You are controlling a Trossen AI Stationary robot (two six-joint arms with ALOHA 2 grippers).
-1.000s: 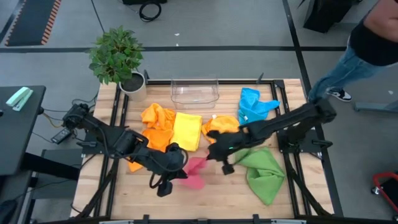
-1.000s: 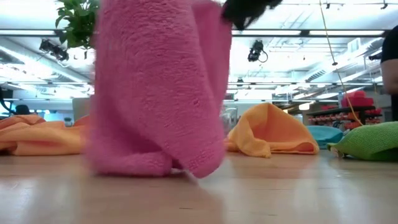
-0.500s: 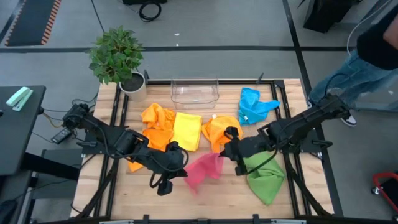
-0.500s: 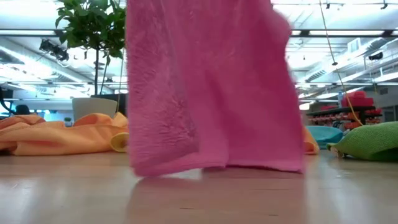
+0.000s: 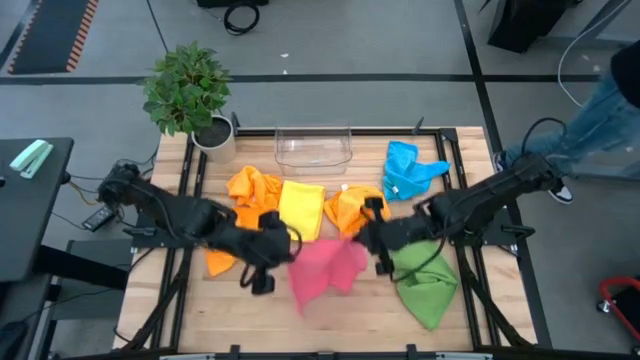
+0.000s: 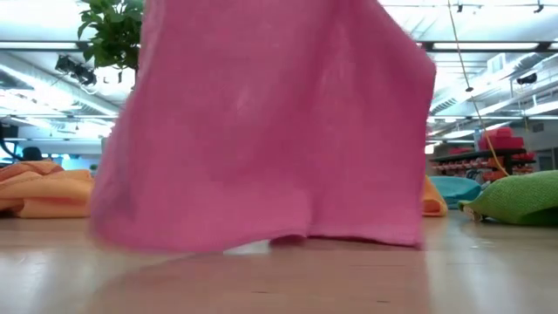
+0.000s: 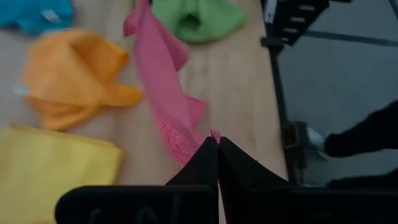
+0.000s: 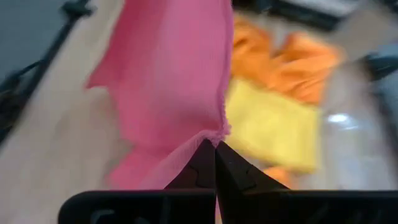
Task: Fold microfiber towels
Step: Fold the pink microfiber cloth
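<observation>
- Pink towel (image 5: pixel 322 268) now stretched wider than half a second ago, pulled out between the two arms at lower centre of the high view; in the low view, filling most of the frame as a hanging sheet with its lower edge just brushing the counter (image 5: pixel 350 320).
- Likely meaning: opening-out step nearly done, cloth close to ready for laying flat and folding; no fold made yet.
- Left gripper (image 5: pixel 268 250) shifted farther up the high view since a second ago, fingers pressed together pinching one pink corner, as seen in the left wrist view (image 7: pixel 214 138).
- Right gripper (image 5: pixel 372 240) at centre right of the high view, likewise pinched shut on the opposite pink corner (image 8: pixel 214 138).
- Pink cloth: soft, fuzzy nap, limp drape, rippled lower hem.
- Green towel (image 5: pixel 425 275) crumpled at lower right, just beside the right arm.
- Farther up: yellow towel (image 5: pixel 300 210) lying flat and roughly square; two orange towels (image 5: pixel 252 200) (image 5: pixel 352 205) rumpled either side of it; blue towel (image 5: pixel 408 170) bunched at upper right.
- Clear plastic bin (image 5: pixel 313 148) rigid, boxy, at the counter's far edge; potted plant (image 5: pixel 188 95) at upper left.
</observation>
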